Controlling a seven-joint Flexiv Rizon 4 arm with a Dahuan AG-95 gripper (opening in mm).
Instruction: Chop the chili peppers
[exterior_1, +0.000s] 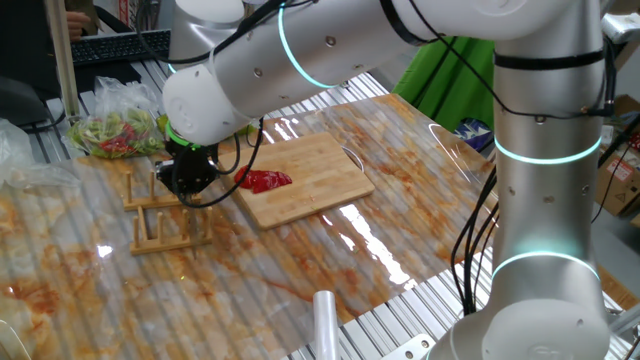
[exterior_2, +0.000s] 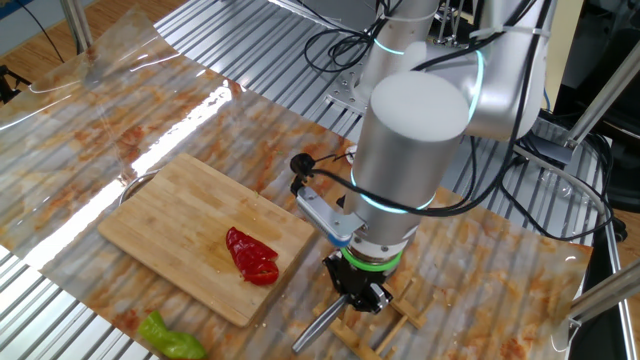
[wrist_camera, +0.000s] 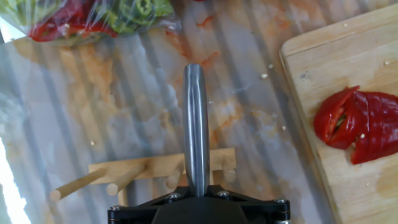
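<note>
the black two-finger gripper (exterior_2: 360, 296), fully closed on a steel-handled knife (wrist_camera: 196, 124), hangs at the pale wooden peg rack (exterior_1: 165, 215). the glossy red chili peppers (exterior_2: 252, 257) lie sliced on the bamboo cutting board (exterior_2: 180, 215). likely step: stowing the knife, which calls for careful alignment with the pegs.

Two opposite overviews, one top-down close-up

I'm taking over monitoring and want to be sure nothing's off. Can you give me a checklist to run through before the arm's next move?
1. Gripper shut on the knife handle: ok.
2. Blade seated or free of the wooden rack: cannot tell, hidden.
3. Chili peppers on the cutting board: ok.
4. Peppers chopped small: not ok, only large pieces.
5. Bag of vegetables off the board: ok.
</note>
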